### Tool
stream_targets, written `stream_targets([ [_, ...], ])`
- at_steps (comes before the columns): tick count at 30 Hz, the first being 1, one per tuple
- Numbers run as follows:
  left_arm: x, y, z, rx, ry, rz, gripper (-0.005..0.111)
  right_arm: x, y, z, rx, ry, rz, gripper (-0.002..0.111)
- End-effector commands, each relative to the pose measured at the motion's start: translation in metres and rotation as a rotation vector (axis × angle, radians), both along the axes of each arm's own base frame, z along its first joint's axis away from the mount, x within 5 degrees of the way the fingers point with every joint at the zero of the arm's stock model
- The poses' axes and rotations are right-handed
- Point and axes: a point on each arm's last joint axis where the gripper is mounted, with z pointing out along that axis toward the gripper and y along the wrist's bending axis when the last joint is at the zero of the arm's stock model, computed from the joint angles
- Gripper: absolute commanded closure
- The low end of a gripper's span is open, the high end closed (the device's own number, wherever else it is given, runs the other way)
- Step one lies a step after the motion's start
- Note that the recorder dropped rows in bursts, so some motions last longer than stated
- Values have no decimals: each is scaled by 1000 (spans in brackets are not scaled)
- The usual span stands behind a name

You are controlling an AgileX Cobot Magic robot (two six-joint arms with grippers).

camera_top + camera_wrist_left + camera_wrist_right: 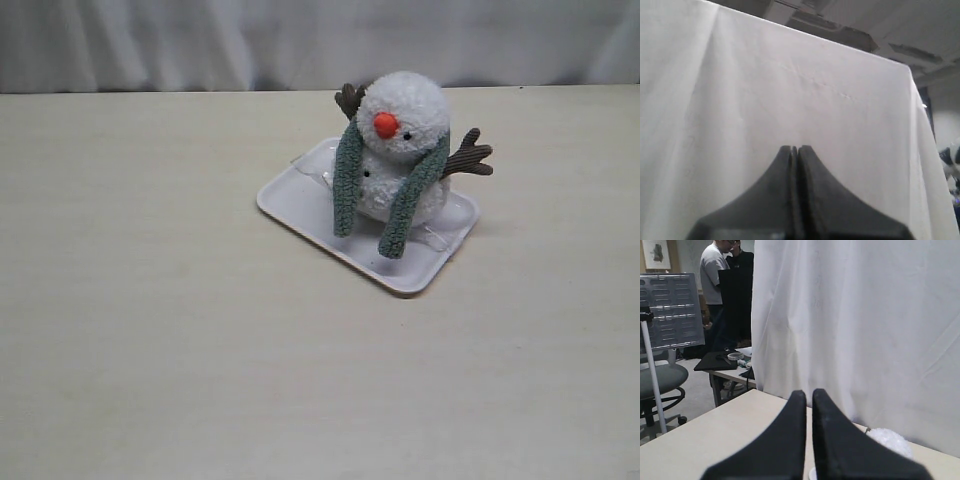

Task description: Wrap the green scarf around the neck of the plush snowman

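Wrist views show the left gripper [794,150] and right gripper [809,395] with jaws pressed together, holding nothing. A flat white tray [300,196] holds the fluffy white plush snowman [405,112] wearing the fuzzy green scarf [347,182].

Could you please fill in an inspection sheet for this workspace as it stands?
Surface: beige table carrying a white tray.
Job's things: plush snowman sits on the tray; green scarf draped around its neck, both ends hanging down the front, uncrossed.
Clutter: nothing seen.
Grippers: left gripper and right gripper out of the exterior view, jaws shut, holding nothing.
Cables: nothing seen.
Surroundings: white curtain behind the table; two people and an office chair beyond.
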Motion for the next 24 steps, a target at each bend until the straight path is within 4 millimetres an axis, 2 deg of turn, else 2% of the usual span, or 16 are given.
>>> stream_targets([
  [1,1,15,-30,-85,102,130,107,-1,0,-1,0,0,-1,104],
  [2,-2,18,-47,-34,151,200,107,-1,0,-1,0,0,-1,104],
  [5,-8,22,-75,182,213,367,107,-1,0,-1,0,0,-1,104],
  [6,-2,23,-93,294,285,430,107,-1,0,-1,0,0,-1,104],
  [7,1,23,-101,328,312,451,107,-1,0,-1,3,1,-1,104],
  [12,16,27,-156,345,517,487,107,-1,-1,-1,5,-1,-1,104],
  [16,18,27,-185,354,659,467,107,-1,-1,-1,5,-1,-1,104],
  [20,17,28,-195,387,762,458,107,-1,-1,-1,5,-1,-1,104],
  [24,17,28,-195,358,772,452,107,-1,-1,-1,5,-1,-1,104],
])
